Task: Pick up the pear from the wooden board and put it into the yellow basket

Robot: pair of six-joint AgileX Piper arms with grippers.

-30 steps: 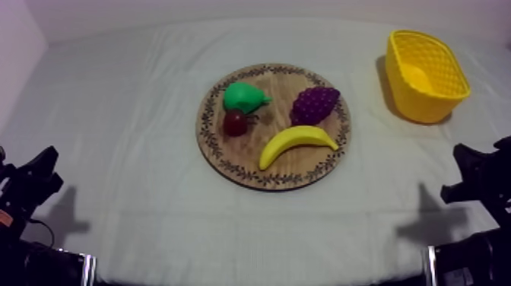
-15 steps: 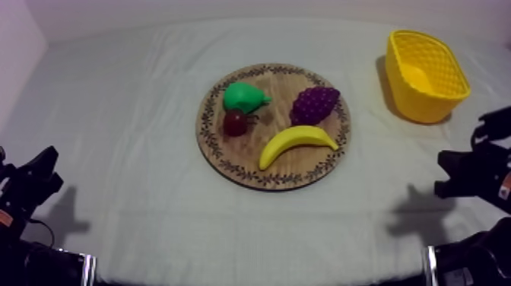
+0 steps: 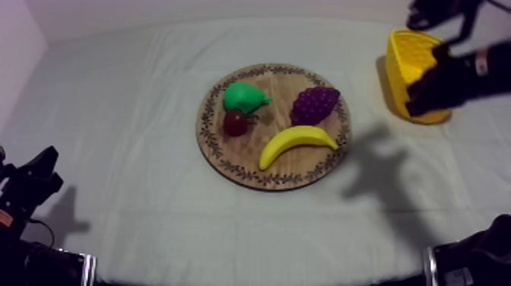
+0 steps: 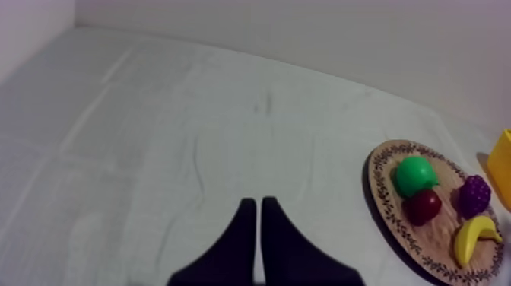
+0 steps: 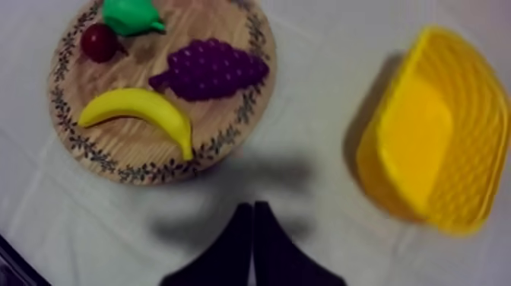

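Grey-white cloth [image 3: 137,114]; right claw [image 5: 253,209], pressed together, now up by the yellow basket [image 5: 433,137], no longer low.

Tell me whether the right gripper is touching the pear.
Apart. The right wrist view shows the right gripper shut on nothing above the cloth, with the banana and the grapes lying between it and the pear.

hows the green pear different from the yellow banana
The green toy pear is stubby and rounded; the yellow toy banana is long and curved. The pear lies toward the far side of the round wooden board, beside the small red fruit; the banana lies toward the near side. Both rest on the board.
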